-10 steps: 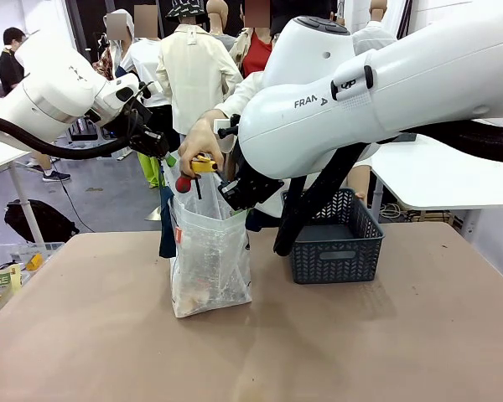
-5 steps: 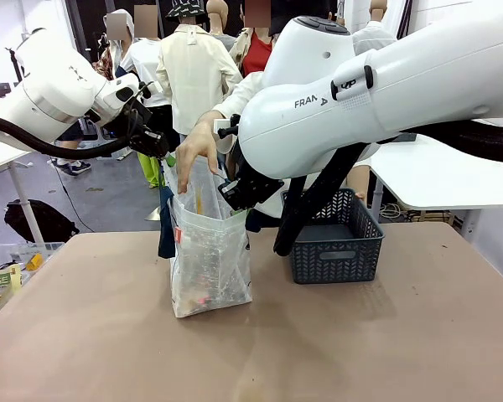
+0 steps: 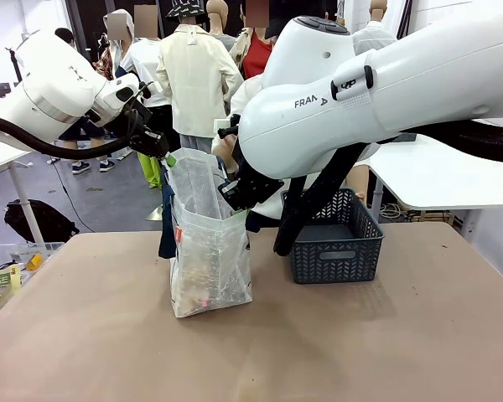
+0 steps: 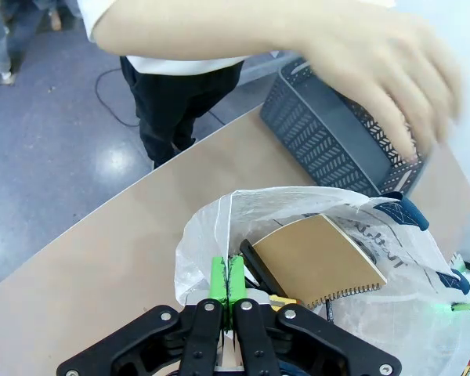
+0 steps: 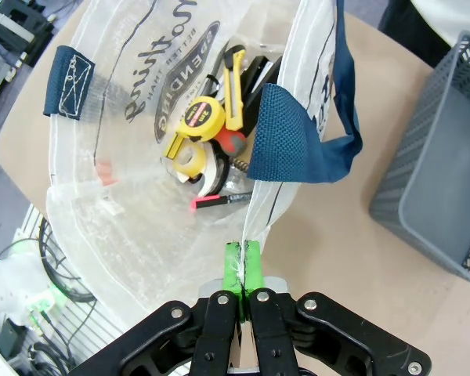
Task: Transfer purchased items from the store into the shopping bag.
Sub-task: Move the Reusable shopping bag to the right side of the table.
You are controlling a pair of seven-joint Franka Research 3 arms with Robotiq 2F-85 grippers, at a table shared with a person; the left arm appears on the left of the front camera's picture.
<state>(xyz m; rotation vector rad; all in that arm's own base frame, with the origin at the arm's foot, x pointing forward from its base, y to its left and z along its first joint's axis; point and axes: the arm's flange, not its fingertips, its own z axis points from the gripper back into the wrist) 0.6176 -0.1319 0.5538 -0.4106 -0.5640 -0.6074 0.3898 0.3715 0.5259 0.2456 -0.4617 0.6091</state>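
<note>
Shopping bag (image 3: 210, 251) upright on table (image 3: 360, 352); left hand (image 4: 228, 270) and right hand (image 5: 242, 254) each clamped on its rim, mouth spread.

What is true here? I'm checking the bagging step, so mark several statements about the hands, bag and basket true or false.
1. The left hand is shut on the bag's rim. True.
2. The right hand hangs open, clear of the bag. False: it is shut on the bag's edge, beside a blue handle.
3. A yellow tape measure lies inside the bag. True.
4. The basket stands on the robot's left of the bag. False: it stands on the robot's right of it.
</note>
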